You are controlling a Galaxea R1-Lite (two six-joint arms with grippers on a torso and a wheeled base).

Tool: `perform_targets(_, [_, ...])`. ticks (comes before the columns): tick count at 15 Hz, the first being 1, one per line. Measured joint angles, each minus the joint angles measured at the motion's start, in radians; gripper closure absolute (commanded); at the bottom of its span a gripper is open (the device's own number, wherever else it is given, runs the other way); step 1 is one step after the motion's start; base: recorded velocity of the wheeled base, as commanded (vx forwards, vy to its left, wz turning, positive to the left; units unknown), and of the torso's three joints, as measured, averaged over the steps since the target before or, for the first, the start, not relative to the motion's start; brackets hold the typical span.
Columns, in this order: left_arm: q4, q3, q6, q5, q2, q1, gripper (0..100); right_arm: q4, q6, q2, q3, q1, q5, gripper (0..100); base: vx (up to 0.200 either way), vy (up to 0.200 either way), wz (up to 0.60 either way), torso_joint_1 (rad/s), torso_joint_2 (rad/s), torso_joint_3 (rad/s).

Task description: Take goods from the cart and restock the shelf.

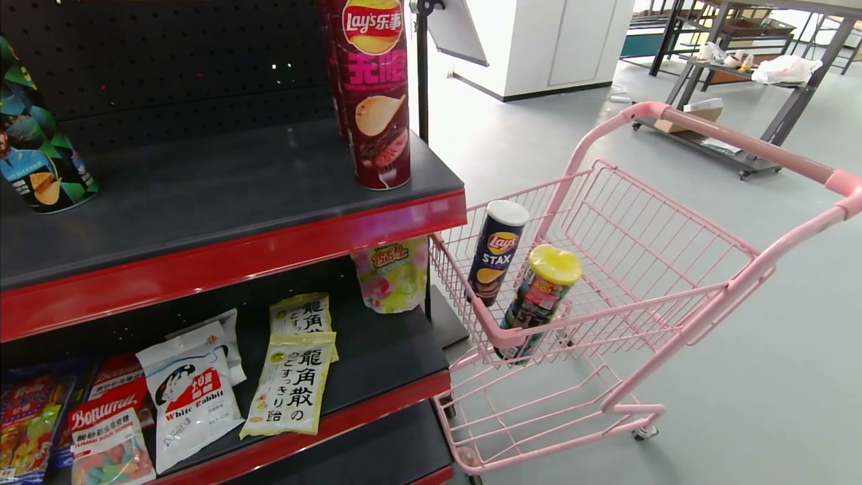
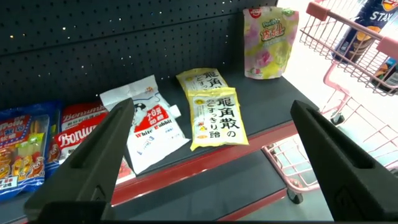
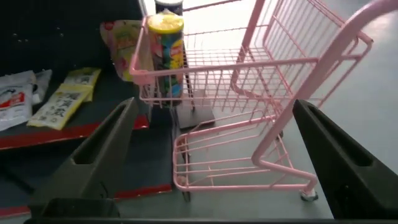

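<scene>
Head camera looks down on shelf (image 1: 236, 182) and cart (image 1: 734, 143); wrist cameras, lower, share both.

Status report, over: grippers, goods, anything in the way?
Left gripper open, empty. Right gripper open, empty. Blue can and yellow-lid can in cart. Cart wires between right gripper and cans.

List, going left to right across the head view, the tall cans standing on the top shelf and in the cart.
First the green patterned can → red chips can → dark blue can → yellow-lidded can.
</scene>
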Motion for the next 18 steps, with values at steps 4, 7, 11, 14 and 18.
perform_targets(4, [0.000, 0.000, 0.000, 0.000, 0.000, 0.000, 0, -0.241, 0.031, 0.505, -0.206, 0.073, 0.133, 0, 0.000, 0.000, 0.00, 0.000, 0.00, 0.000])
perform_targets(7, [0.000, 0.000, 0.000, 0.000, 0.000, 0.000, 0, -0.454, 0.038, 0.876, -0.282, 0.104, 0.270, 0, 0.000, 0.000, 0.00, 0.000, 0.00, 0.000])
perform_targets(11, [0.000, 0.000, 0.000, 0.000, 0.000, 0.000, 0, -0.642, 0.042, 1.200, -0.343, 0.122, 0.381, 0, 0.000, 0.000, 0.00, 0.000, 0.00, 0.000])
perform_targets(14, [0.000, 0.000, 0.000, 0.000, 0.000, 0.000, 0, -0.647, 0.041, 1.285, -0.348, 0.127, 0.432, 0, 0.000, 0.000, 0.00, 0.000, 0.00, 0.000])
perform_targets(18, [0.000, 0.000, 0.000, 0.000, 0.000, 0.000, 0, -0.684, -0.009, 1.356, -0.349, 0.128, 0.463, 0, 0.000, 0.000, 0.00, 0.000, 0.00, 0.000])
